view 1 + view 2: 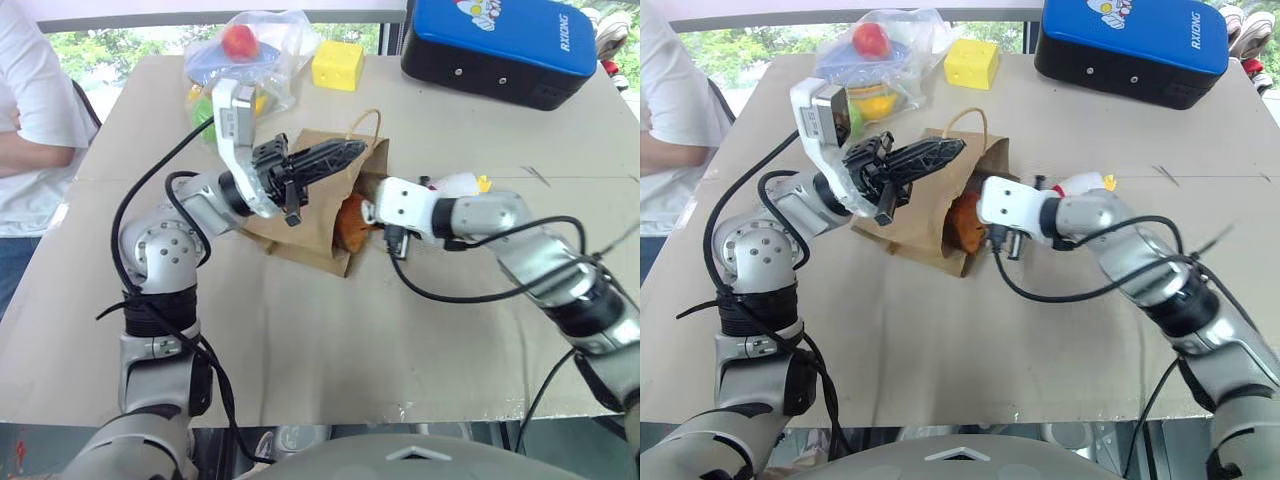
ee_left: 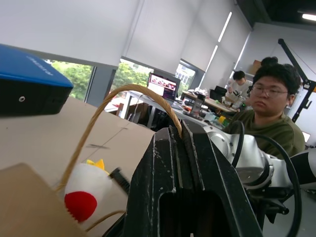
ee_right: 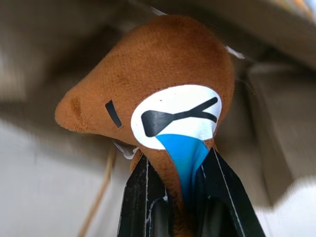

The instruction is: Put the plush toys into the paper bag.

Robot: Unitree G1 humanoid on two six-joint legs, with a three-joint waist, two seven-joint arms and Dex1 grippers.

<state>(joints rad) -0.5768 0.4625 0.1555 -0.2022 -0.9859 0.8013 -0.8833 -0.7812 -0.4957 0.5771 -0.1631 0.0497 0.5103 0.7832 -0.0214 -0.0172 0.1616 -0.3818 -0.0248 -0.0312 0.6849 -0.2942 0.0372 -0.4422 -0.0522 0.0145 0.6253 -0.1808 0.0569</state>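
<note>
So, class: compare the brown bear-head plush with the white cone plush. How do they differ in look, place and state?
The brown bear head is round with a blue tear; the white cone has a red tip and yellow tuft. The bear head is pinched in the right gripper at the paper bag mouth; the cone lies loose on the table beside the bag. Both are soft toys.
</note>
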